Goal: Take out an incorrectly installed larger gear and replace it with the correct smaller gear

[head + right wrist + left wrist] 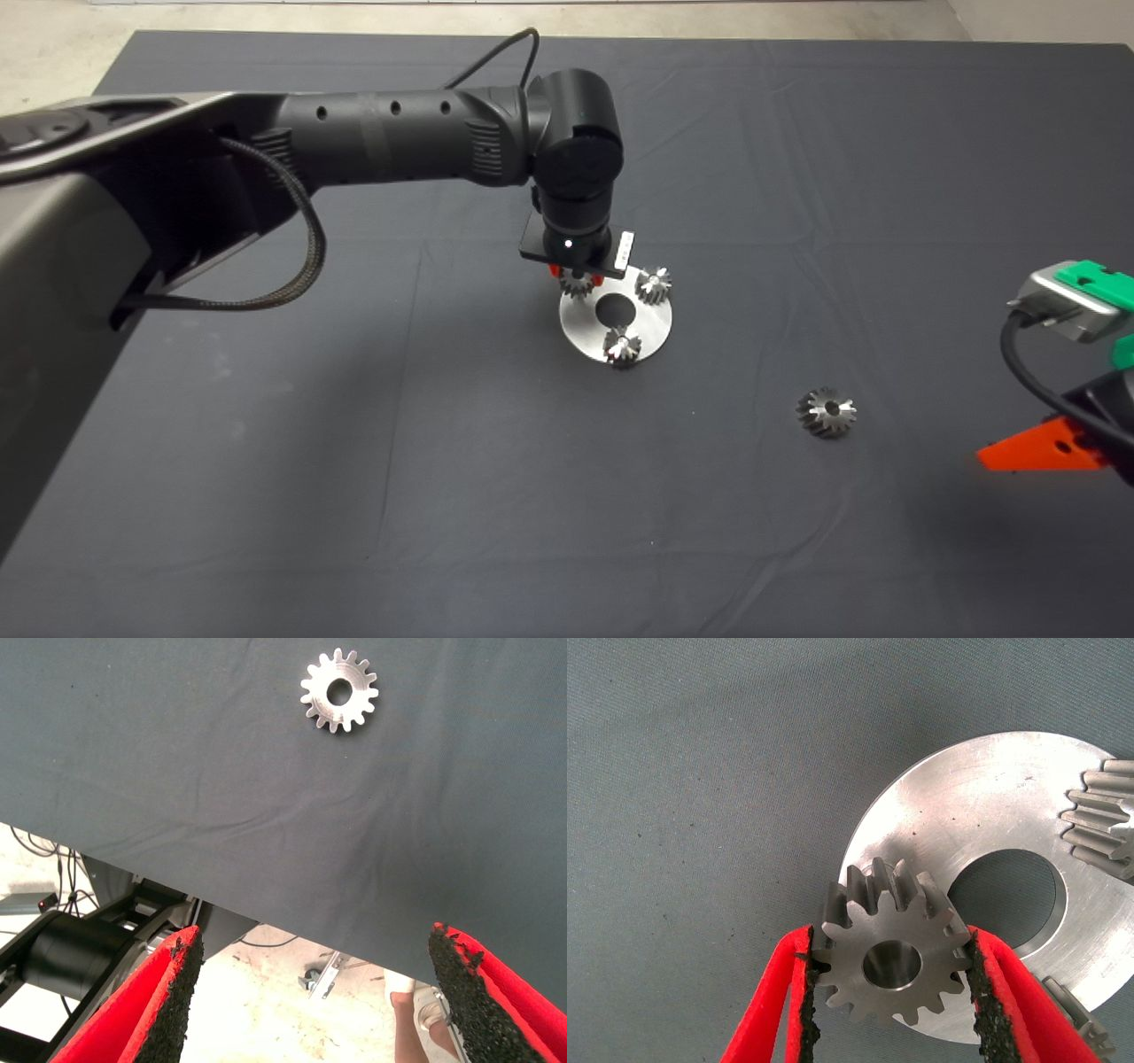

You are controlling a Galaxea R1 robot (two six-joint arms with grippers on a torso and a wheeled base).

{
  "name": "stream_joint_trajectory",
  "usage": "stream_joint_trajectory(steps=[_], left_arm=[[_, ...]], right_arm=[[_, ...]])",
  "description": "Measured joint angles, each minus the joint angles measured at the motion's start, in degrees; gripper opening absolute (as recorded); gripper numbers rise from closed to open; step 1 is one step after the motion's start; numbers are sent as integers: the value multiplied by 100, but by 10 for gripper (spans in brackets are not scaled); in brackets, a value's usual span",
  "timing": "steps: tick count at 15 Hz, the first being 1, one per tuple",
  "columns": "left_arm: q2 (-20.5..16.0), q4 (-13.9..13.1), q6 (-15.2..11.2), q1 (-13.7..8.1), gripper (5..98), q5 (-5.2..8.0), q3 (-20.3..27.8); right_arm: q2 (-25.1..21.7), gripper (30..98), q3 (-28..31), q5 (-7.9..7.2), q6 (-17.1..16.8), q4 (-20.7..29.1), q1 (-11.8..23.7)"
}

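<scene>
Right at the left gripper, its red fingers with black pads were pinching the rim of a small silver steel gear with short straight teeth from both sides, bore facing the wrist camera. The smaller gear sat low over the edge of the round brushed-metal disc with a central hole, a grip by the teeth that would leave its bore free for a peg, by my reading; whether it was already seated, I could not tell. On that disc stood two more small toothed gears, one at the near edge and one at the far right edge. Well apart to the right on the dark mat lay the shiny grey gear with flared, slanted teeth, apparently already pulled and set aside. Farthest out, the right gripper waited at the mat's right edge, fingers spread wide, holding nothing
</scene>
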Motion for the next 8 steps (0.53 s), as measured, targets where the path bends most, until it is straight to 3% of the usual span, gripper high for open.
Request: stream_joint_trajectory(steps=[3,6,8], left_arm=[[5,-4,2,1,344,-15,-39],[7,-9,47,103,344,-166,-244],[20,-23,84,105,344,-183,-279]], right_arm=[[0,674,0,-2,0,0,-1],[0,674,2,-2,0,1,-1],[1,674,2,0,0,1,-1]])
